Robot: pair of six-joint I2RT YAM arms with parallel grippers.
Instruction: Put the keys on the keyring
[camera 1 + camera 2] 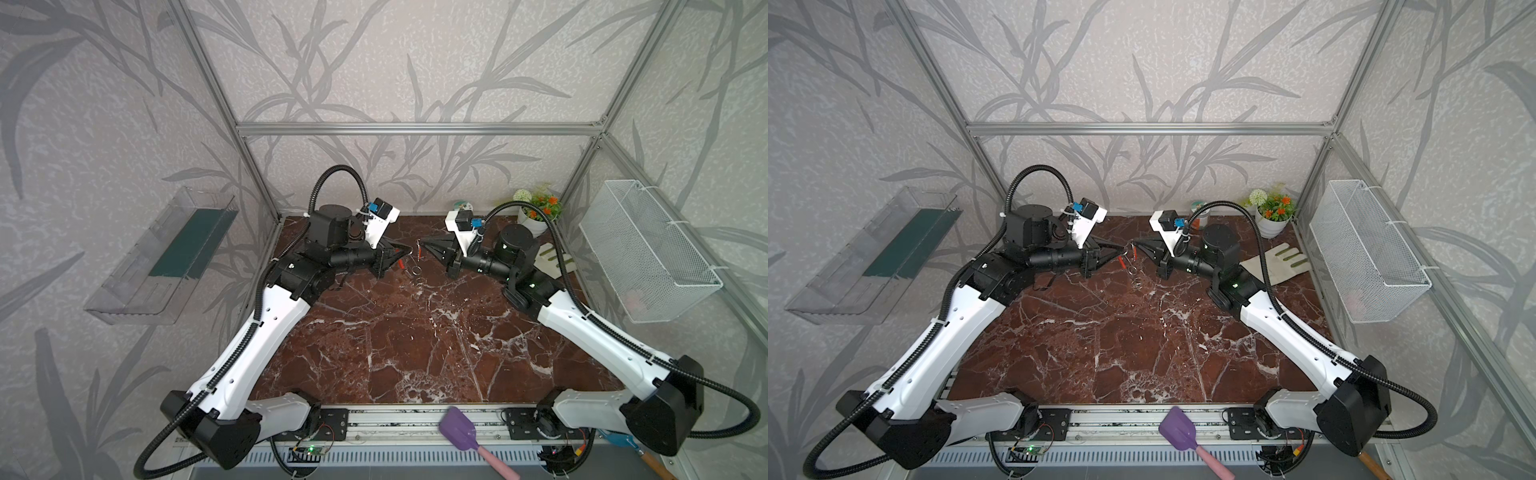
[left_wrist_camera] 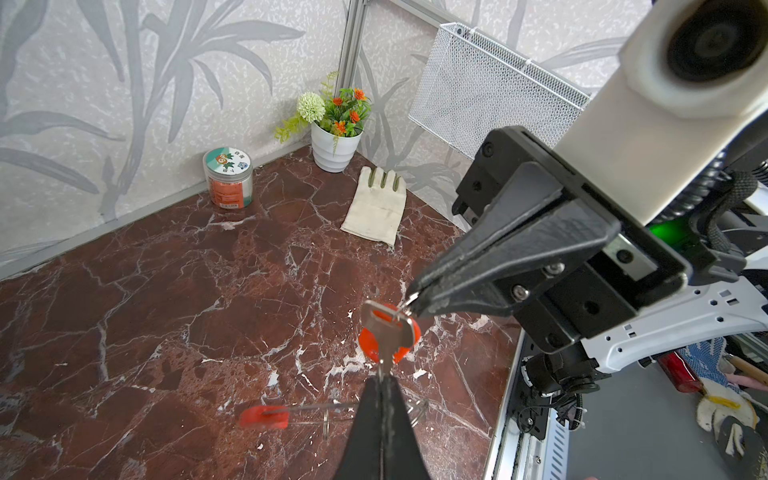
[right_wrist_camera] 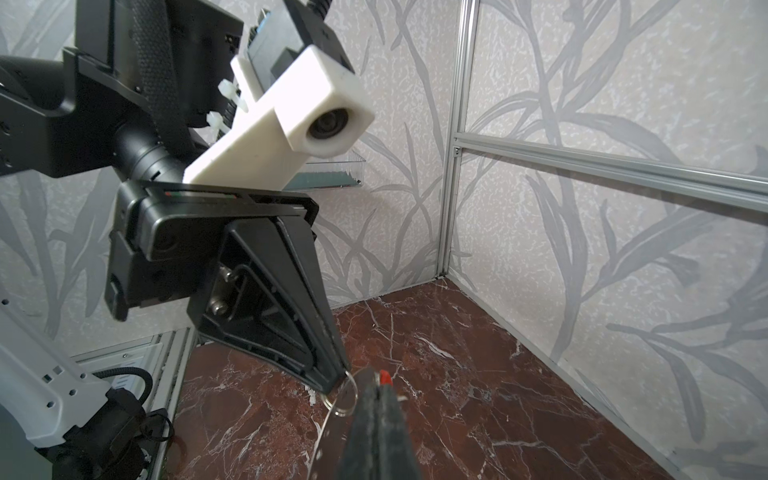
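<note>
Both grippers meet tip to tip above the back middle of the marble table [image 1: 415,340]. The keys [image 2: 383,328] are a silver key with a red-orange tag behind it. My left gripper [image 2: 384,374] is shut on the keyring. My right gripper [image 3: 376,380] is shut, and a thin wire ring at the key's head sticks out of its tips. The keyring [image 3: 328,432], a thin band with holes, hangs under the tips. Its red section [image 2: 264,417] shows blurred, also in a top view [image 1: 401,264].
At the back right stand a labelled jar [image 2: 228,178] and a white flower pot [image 2: 334,145], with a pale glove [image 2: 376,208] lying nearby. A white wire basket [image 1: 648,253] hangs on the right wall, a clear shelf [image 1: 162,257] on the left. A purple spatula [image 1: 461,428] lies on the front rail.
</note>
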